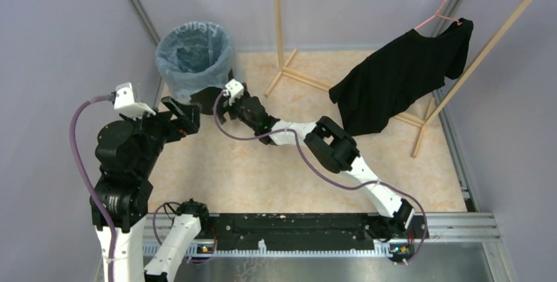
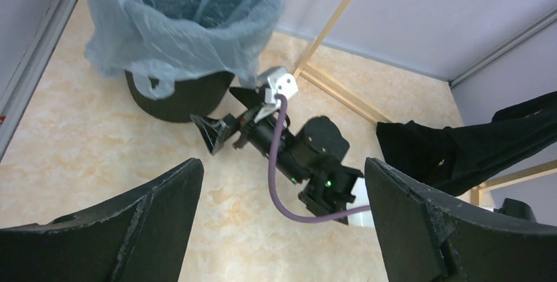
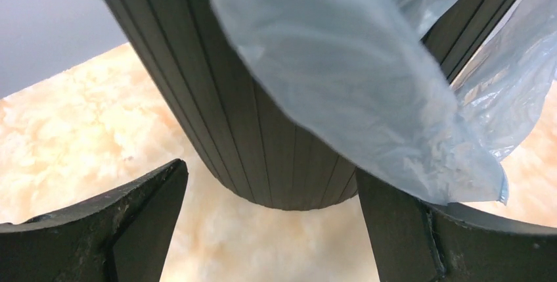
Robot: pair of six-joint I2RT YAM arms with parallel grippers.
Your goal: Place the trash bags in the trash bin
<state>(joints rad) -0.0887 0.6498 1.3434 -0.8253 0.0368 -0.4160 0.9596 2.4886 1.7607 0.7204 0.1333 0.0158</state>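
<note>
The black trash bin point(image 1: 211, 95) stands at the back left of the floor. The pale blue trash bag point(image 1: 194, 50) lines it, with its film folded over the rim and hanging down the sides. My left gripper point(image 1: 181, 115) is open and empty, in front of the bin and to its left. My right gripper point(image 1: 221, 105) is open and empty, close to the bin's lower right side. In the left wrist view the bag point(image 2: 184, 25) drapes over the bin point(image 2: 176, 96). In the right wrist view the bin's ribbed wall point(image 3: 263, 131) and a hanging flap of the bag point(image 3: 355, 78) are just ahead of the jaws.
A wooden clothes rack point(image 1: 278, 25) stands right of the bin. A black T-shirt point(image 1: 401, 78) hangs from it on a pink hanger. Grey walls close in at the left, back and right. A metal rail point(image 1: 315, 229) runs along the near edge.
</note>
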